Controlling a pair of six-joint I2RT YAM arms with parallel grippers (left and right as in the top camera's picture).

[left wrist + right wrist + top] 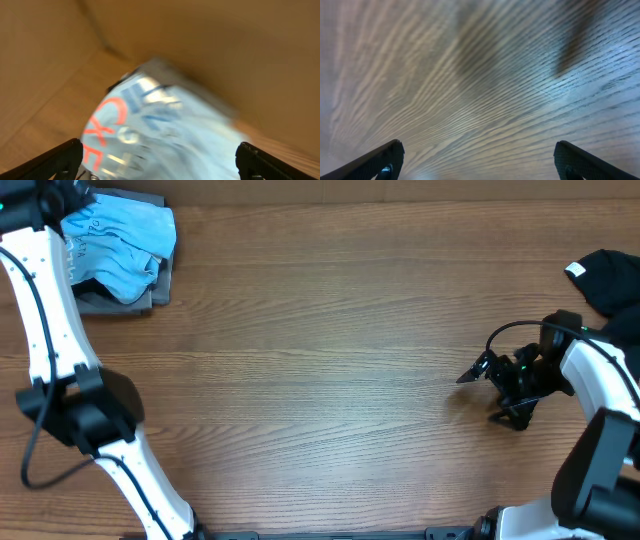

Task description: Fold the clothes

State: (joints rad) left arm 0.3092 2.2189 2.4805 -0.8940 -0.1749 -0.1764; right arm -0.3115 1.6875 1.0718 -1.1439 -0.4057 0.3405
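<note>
The light-blue T-shirt (125, 242) lies bunched at the far left corner of the table on top of a folded grey garment (120, 300). In the left wrist view it is blurred, with pink lettering (165, 135) showing. My left gripper (160, 162) is open, its fingers wide apart high above the shirt; in the overhead view it is mostly hidden at the top-left corner (62, 198). A black garment (610, 278) lies at the far right. My right gripper (484, 396) is open and empty over bare wood (480, 160), left of the black garment.
The brown wooden table (330, 360) spans the view. A white tag (577, 270) shows on the black garment. My left arm (45, 310) runs along the left edge, and my right arm (600, 380) runs along the right edge.
</note>
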